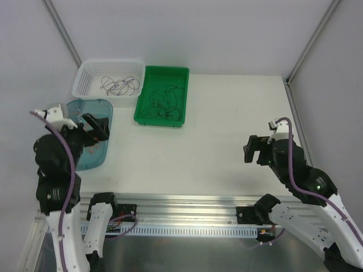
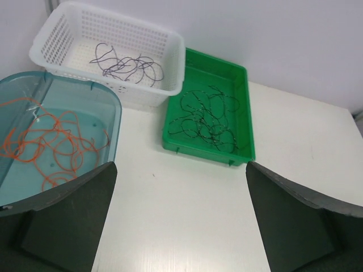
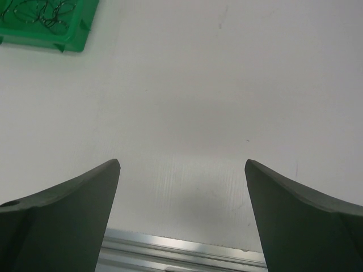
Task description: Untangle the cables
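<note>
The cables lie sorted by colour. Red-orange wires (image 2: 54, 144) curl in the teal bin (image 2: 116, 113). Dark purple wires (image 2: 127, 65) lie in the white basket (image 2: 170, 62). Black wires (image 2: 207, 116) lie in the green tray (image 2: 249, 141). In the top view the purple wires (image 1: 119, 85) and black wires (image 1: 161, 102) show at the back left. My left gripper (image 1: 97, 128) is open and empty above the teal bin's near right edge (image 1: 105, 153). My right gripper (image 1: 252, 148) is open and empty over bare table at the right.
The white table (image 1: 227, 124) runs to a metal rail (image 1: 187, 204) at its near edge. The green tray's corner shows in the right wrist view (image 3: 68, 39). Grey walls and metal posts (image 1: 62, 28) bound the back and sides.
</note>
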`<state>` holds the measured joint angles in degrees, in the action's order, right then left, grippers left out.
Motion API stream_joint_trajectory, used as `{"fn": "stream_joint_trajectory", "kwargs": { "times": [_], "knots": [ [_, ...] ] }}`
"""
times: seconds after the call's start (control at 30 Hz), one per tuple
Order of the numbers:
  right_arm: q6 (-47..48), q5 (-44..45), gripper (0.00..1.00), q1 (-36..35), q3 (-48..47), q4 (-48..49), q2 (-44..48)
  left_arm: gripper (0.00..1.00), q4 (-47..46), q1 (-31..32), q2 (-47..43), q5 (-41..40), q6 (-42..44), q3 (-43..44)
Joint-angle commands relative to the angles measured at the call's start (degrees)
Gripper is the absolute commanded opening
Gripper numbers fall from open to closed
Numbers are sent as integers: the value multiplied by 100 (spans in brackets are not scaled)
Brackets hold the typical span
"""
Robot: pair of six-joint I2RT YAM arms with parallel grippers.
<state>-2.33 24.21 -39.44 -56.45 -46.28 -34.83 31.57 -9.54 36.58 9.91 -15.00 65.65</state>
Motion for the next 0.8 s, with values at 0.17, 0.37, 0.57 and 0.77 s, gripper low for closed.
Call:
{"fn": "stream_joint_trajectory", "kwargs": {
  "times": [0.17,0.37,0.57,0.77],
  "knots": [
    [-743,1367,97,33,-130,-1014,1099,99,1421,804,-2135,-788,-205,-491],
    [-708,1447,97,42,116,-918,2110,99,2342,1226,-3243,-1132,-117,-351],
    [-164,1561,97,15,73,-803,3051,99,2958,1235,-3955,-1201,6,-123],
    [118,1640,97,24,107,-733,3595,99,3373,1235,-4447,-1694,-20,1]
  ]
}}
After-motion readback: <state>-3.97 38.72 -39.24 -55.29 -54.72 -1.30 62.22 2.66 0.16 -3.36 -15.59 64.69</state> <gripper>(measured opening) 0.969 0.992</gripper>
